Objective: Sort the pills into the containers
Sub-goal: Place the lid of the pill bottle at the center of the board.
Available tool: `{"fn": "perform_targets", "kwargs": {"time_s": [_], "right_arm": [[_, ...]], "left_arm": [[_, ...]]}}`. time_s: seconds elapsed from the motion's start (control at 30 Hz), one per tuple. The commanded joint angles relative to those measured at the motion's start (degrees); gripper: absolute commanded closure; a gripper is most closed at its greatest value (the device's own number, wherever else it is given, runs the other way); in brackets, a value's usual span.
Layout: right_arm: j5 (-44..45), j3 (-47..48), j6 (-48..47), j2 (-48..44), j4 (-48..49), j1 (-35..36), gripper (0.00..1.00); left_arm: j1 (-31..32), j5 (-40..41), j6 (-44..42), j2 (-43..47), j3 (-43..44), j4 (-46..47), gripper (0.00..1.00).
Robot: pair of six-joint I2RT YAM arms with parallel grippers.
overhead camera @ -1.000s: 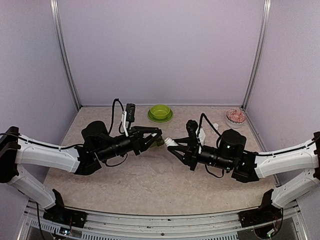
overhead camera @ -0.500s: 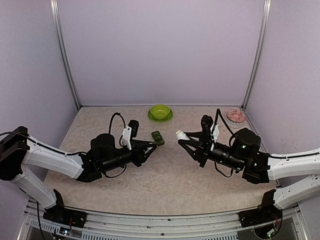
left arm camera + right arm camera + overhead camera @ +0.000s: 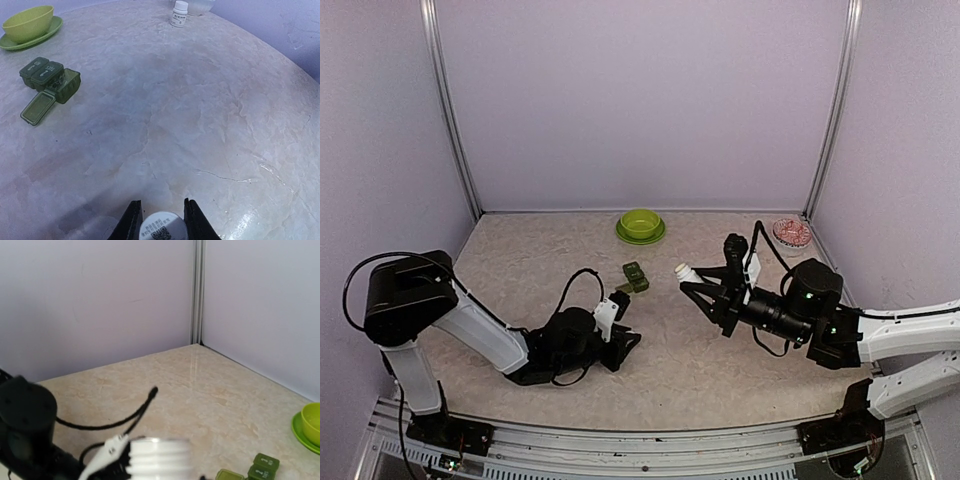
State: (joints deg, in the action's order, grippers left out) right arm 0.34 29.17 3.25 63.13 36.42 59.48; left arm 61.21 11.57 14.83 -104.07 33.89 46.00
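While left gripper (image 3: 161,206) grips white bottle (image 3: 162,228) cap | right gripper (image 3: 690,281): uncapped bottle (image 3: 683,270)

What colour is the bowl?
The bowl is lime green, clearest in the left wrist view.

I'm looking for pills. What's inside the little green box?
The pill box has one end compartment open, its inside unclear. The other two lids are shut, hiding everything.

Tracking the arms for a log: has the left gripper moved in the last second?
Yes. In the top view the left gripper has drawn back toward the robot's side, farther from the lime green round bowl, which stayed put.
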Motion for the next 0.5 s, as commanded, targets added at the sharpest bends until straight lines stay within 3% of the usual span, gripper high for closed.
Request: {"fn": "perform_targets", "kwargs": {"time_s": [0.0, 0.47], "right_arm": [[0.8, -0.8, 0.1, -1.1, 0.0, -0.4, 0.89], [0.8, -1.4, 0.2, -1.5, 0.3, -0.5, 0.89]], "left_arm": [[0.7, 1.7, -0.4, -3.3, 1.6, 4.3, 0.76], [1.0, 1.8, 0.4, -10.0, 3.9, 6.6, 0.76]]}}
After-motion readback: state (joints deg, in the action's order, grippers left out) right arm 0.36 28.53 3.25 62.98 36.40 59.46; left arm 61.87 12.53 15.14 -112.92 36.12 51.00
